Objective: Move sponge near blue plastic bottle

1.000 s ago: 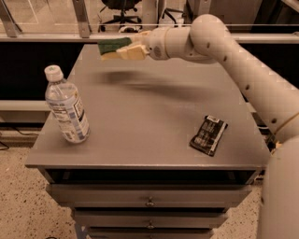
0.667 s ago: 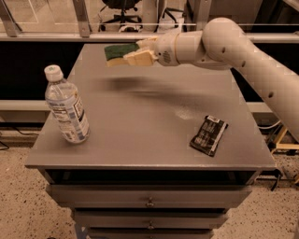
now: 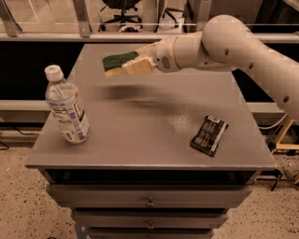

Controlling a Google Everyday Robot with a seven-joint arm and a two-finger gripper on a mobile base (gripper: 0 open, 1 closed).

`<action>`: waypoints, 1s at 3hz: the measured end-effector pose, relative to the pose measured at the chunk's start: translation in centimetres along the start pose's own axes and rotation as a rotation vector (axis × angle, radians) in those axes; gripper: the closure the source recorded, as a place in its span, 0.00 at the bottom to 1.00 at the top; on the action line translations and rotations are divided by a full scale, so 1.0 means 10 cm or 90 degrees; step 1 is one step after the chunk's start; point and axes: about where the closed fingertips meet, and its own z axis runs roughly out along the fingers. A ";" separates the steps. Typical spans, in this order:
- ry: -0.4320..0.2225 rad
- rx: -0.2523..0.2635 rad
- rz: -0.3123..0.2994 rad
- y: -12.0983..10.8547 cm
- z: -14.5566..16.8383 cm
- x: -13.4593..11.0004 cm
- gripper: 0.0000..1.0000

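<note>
Closest to me I see the drawers (image 3: pixel 149 202) under the gray table (image 3: pixel 140 149). Each drawer I can see has a small knob in the middle. The floor (image 3: pixel 18 196) down on the left is speckled.

On the table top, near the front on my right side, a black snack packet (image 3: pixel 209 135) lies flat. It is a bit turned, not lined up with the edge.

On the left side stands the blue plastic bottle (image 3: pixel 67 105). It is upright, with its white cap on top and a blue and white label around it. It is close to the left edge of the table and well apart from the packet.

Farther back, the gripper (image 3: pixel 125 66) hangs in the air over the back middle of the table. Its pale fingers (image 3: pixel 138 66) are squeezed onto the sponge (image 3: pixel 117 60). The sponge is not on the table; it is up in the air with its green side up and yellow side under. A soft shadow lies on the table below it. The sponge is behind the bottle and off to its right, not touching it.

The big white arm (image 3: pixel 229 42) comes in from the right.

Far behind the table I see a rail (image 3: pixel 56 36) and the legs of an office chair (image 3: pixel 122 7).
</note>
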 end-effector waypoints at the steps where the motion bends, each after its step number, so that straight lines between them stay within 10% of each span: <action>1: -0.003 -0.019 -0.013 0.08 -0.20 0.05 1.00; 3: 0.021 -0.131 -0.012 0.67 -0.44 0.18 1.00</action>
